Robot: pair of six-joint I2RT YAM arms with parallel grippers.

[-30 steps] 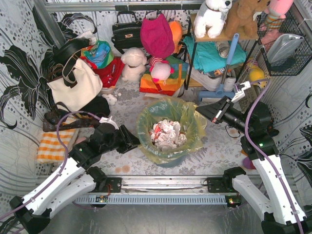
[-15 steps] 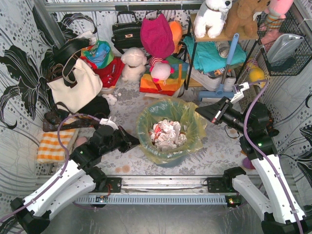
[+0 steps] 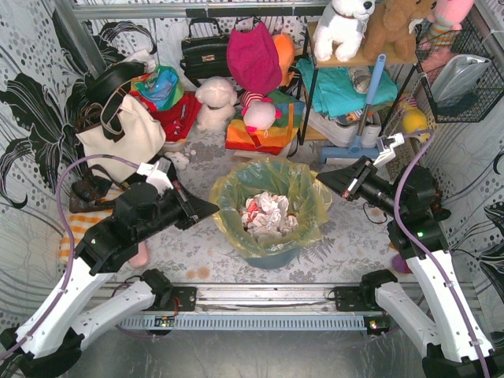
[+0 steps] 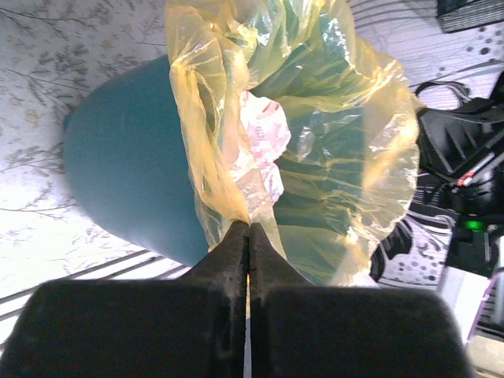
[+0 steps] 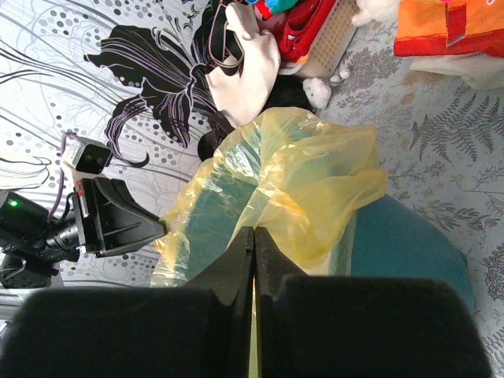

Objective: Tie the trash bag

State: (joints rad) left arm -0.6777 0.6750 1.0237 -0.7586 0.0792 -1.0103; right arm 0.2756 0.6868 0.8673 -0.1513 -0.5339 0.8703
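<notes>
The yellow translucent trash bag point(image 3: 272, 193) lines a teal bin point(image 3: 272, 256) at the table's middle, with crumpled white paper point(image 3: 268, 216) inside. My left gripper point(image 3: 211, 206) is shut on the bag's left rim, raised above the bin's edge. In the left wrist view the shut fingertips point(image 4: 249, 228) pinch a yellow fold point(image 4: 213, 157). My right gripper point(image 3: 321, 179) is shut on the bag's right rim. In the right wrist view its tips point(image 5: 253, 232) pinch a yellow flap point(image 5: 315, 181).
A cream tote bag point(image 3: 122, 134) and a black bag point(image 3: 203, 51) stand at the back left. Plush toys point(image 3: 216, 102) and folded cloth point(image 3: 264, 130) lie behind the bin. A shelf rack point(image 3: 354, 87) is at the back right. A striped cloth point(image 3: 79, 236) lies on the left.
My left arm has lifted straight up, pulling the bag's left rim up from the bin. The right arm has held still.
</notes>
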